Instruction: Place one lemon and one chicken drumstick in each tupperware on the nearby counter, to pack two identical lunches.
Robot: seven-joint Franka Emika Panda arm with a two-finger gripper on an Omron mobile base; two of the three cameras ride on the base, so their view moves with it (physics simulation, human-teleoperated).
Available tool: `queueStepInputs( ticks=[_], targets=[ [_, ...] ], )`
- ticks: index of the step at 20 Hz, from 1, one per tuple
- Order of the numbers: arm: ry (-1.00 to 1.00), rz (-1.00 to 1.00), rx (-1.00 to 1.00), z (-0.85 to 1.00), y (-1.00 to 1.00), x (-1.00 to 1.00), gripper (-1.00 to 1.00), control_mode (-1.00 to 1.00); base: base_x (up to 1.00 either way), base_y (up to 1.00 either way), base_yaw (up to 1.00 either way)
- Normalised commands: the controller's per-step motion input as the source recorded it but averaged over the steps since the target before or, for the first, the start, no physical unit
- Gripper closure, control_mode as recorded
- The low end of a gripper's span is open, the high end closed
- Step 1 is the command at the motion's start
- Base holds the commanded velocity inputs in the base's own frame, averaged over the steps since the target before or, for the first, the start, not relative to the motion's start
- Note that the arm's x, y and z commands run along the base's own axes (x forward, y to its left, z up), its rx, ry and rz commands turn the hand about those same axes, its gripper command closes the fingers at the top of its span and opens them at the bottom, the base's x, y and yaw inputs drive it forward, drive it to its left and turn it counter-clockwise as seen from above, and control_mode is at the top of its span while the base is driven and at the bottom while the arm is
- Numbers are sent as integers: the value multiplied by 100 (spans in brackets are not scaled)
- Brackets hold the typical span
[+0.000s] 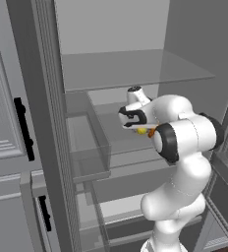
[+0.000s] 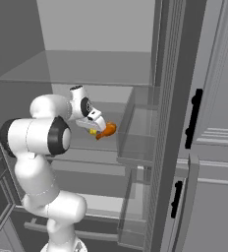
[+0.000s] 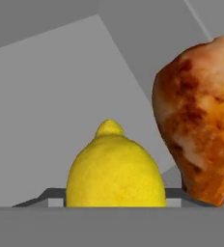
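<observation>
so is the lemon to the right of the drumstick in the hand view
No, in the hand view the lemon sits low in the middle, and the chicken drumstick is on its right.

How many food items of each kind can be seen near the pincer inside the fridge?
Lemon: 1
Chicken drumstick: 1
Total: 2

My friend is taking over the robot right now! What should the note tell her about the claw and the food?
Claw: inside the open fridge, at a lemon; the pictures do not settle whether it grips it.
Chicken drumstick: right beside the lemon, on the same fridge shelf.
Done: nothing shows as packed yet.
Left: get one lemon and one drumstick into each tupperware on the counter.
</observation>
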Motion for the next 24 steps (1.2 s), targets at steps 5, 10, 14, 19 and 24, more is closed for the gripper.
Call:
queueStepInputs(
  ticks=[5, 10, 14, 19, 24],
  targets=[
    [-1, 0, 0, -28, -12, -57, 100, -100, 0, 0, 0],
    [-9, 1, 0, -13, -3, -29, 100, -100, 0, 0, 0],
    [-24, 13, 0, -2, 6, -51, 100, -100, 0, 0, 0],
    [-27, 17, 2, 2, 1, -87, 100, -100, 0, 0, 0],
    [-8, 17, 7, 53, 0, -96, 100, -100, 0, 0, 0]
  ],
)
